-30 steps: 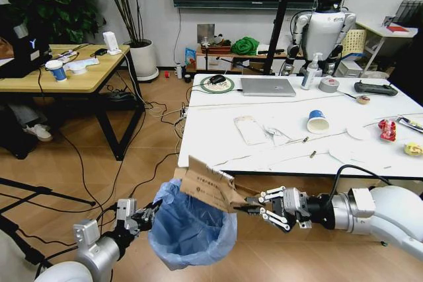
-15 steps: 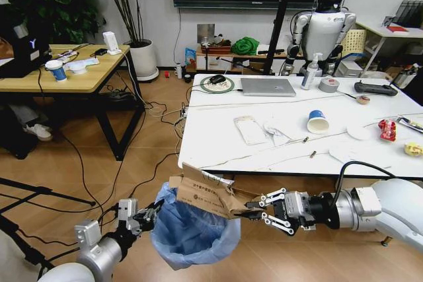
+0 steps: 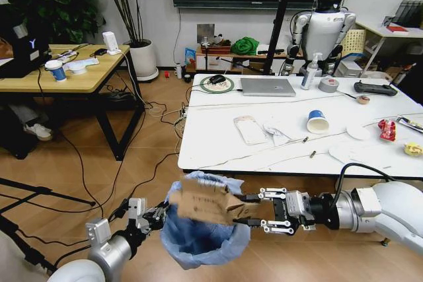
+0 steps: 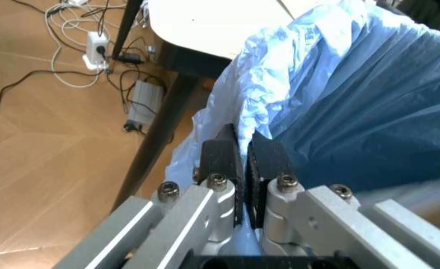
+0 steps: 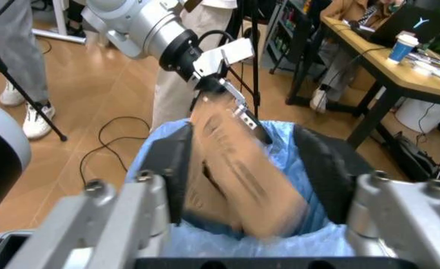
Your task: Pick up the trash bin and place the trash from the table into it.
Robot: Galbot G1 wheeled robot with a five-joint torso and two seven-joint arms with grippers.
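The trash bin point(image 3: 206, 241), dark with a light-blue bag, hangs just off the floor in front of the table point(image 3: 218, 144). My left gripper point(image 3: 160, 214) is shut on the bin's bag-covered rim point(image 4: 242, 159). My right gripper point(image 3: 243, 210) stands open at the bin's mouth on the far side. A brown cardboard piece point(image 3: 201, 204) lies loose across the mouth, blurred between the spread fingers point(image 5: 177, 168). On the table lie more trash: a clear wrapper point(image 3: 251, 129), a white-and-blue paper cup point(image 3: 318, 121), a white lid point(image 3: 360, 133), a red wrapper point(image 3: 387, 129) and a yellow wrapper point(image 3: 414, 148).
A silver laptop point(image 3: 268, 86), a grey tape roll point(image 3: 328, 84), a spray bottle point(image 3: 310, 74) and a black controller point(image 3: 375, 88) sit at the table's back. A wooden desk point(image 3: 59, 70) stands left. Cables point(image 3: 158, 117) trail over the floor. Another robot point(image 3: 324, 31) is behind.
My right gripper has opened and let go of the cardboard, which has sunk toward the bin's mouth. The left arm has carried the bin slightly rightward.
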